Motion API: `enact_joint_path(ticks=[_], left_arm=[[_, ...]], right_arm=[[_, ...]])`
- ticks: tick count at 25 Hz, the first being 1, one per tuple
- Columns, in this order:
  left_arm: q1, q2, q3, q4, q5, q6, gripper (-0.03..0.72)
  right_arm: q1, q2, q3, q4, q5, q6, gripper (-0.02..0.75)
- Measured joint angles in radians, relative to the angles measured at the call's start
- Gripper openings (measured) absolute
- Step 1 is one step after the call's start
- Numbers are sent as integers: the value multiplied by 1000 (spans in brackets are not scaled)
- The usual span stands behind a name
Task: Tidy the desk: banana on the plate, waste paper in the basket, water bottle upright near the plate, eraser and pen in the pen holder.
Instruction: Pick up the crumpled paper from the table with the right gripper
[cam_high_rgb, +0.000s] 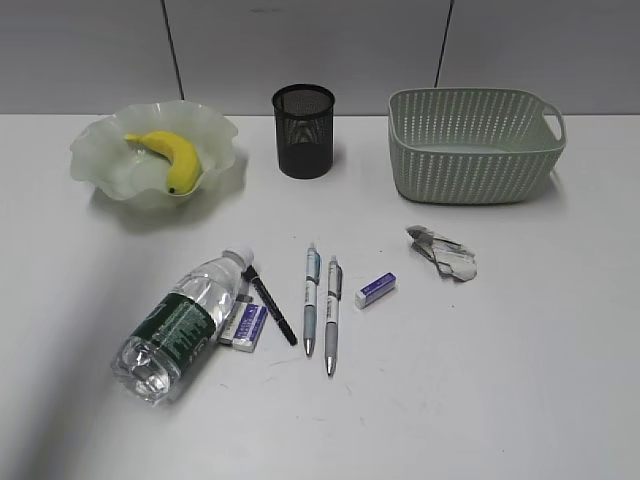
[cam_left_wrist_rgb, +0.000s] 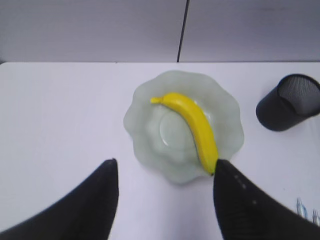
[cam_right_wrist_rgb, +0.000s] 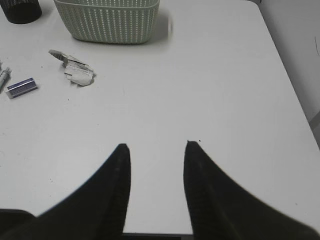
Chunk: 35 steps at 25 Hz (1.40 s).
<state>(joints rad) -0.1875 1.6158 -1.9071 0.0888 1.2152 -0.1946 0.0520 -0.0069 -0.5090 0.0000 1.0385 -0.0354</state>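
The yellow banana (cam_high_rgb: 172, 158) lies in the pale green wavy plate (cam_high_rgb: 100, 160) at the back left; both show in the left wrist view, banana (cam_left_wrist_rgb: 195, 125) on plate (cam_left_wrist_rgb: 145, 135). The water bottle (cam_high_rgb: 180, 325) lies on its side at the front left. Two erasers (cam_high_rgb: 375, 290) (cam_high_rgb: 243, 326), two silver pens (cam_high_rgb: 310, 298) (cam_high_rgb: 331, 312) and a black pen (cam_high_rgb: 270, 305) lie on the white desk (cam_high_rgb: 520, 380). The waste paper (cam_high_rgb: 443, 253) lies before the green basket (cam_high_rgb: 472, 142). The black mesh pen holder (cam_high_rgb: 303, 130) stands between. My left gripper (cam_left_wrist_rgb: 165, 165) is open, empty, above the desk before the plate. My right gripper (cam_right_wrist_rgb: 155, 147) is open, empty.
In the right wrist view the basket (cam_right_wrist_rgb: 107, 20), the waste paper (cam_right_wrist_rgb: 75, 70) and an eraser (cam_right_wrist_rgb: 21, 87) lie at the upper left, and the desk's right edge (cam_right_wrist_rgb: 295, 95) runs down the right side. Neither arm shows in the exterior view.
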Motion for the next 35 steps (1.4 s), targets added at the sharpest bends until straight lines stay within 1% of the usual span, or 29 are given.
enact_joint_path(ticks=[10, 13, 17, 21, 25, 27, 29, 32, 35], left_arm=[[0, -593, 733, -4, 4, 3, 415], [0, -827, 929, -6, -25, 4, 407], [0, -1116, 1147, -8, -91, 4, 398], [0, -1380, 1274, -11, -114, 21, 396], [0, -1574, 1339, -31, -121, 65, 395], [0, -1618, 1356, -37, -132, 71, 395], [0, -1622, 1360, -42, -141, 84, 395], [0, -1622, 1366, -67, -147, 115, 395], [0, -1622, 1368, -73, -147, 128, 395]], right_arm=[[0, 0, 0, 0, 0, 1, 298], [0, 0, 0, 0, 0, 1, 298], [0, 0, 0, 0, 0, 1, 298], [0, 0, 0, 0, -1, 0, 299], [0, 23, -14, 0, -48, -15, 299], [0, 83, -26, 0, -117, -40, 299], [0, 171, -33, 36, -199, -77, 299], [1, 338, -57, 123, -298, -204, 299], [34, 552, -105, 198, -368, -329, 299]])
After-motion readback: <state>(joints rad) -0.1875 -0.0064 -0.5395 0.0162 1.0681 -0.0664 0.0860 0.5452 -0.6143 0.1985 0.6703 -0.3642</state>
